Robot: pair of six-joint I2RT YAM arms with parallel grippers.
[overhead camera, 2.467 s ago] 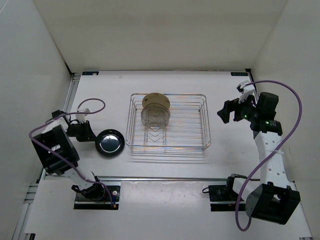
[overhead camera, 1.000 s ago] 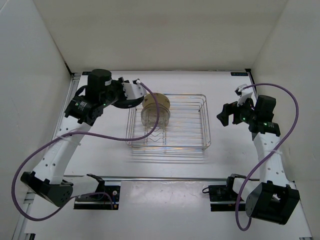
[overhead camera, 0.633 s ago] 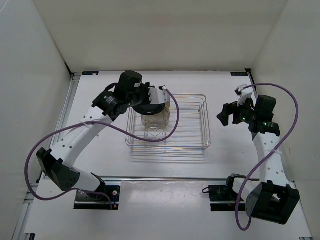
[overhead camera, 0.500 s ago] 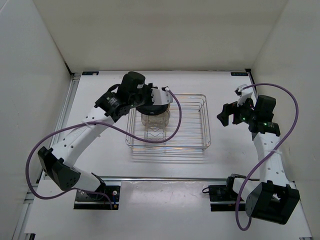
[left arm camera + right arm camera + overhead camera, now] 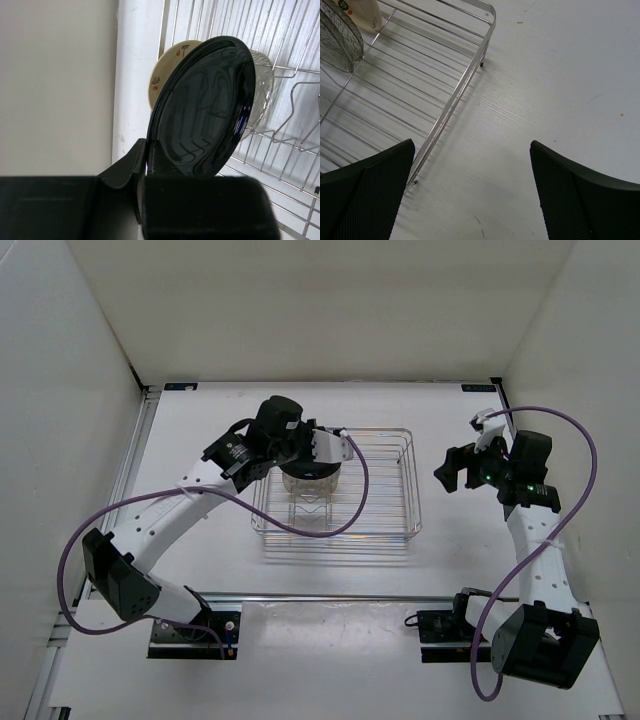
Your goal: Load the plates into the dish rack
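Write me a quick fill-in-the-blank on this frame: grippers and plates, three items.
1. The ____ is shut on the rim of the black plate.
2. The right gripper holds nothing; its jaws are ____.
3. The tan plate and a grey plate stand on edge in the ____.

Missing words: left gripper; open; dish rack.
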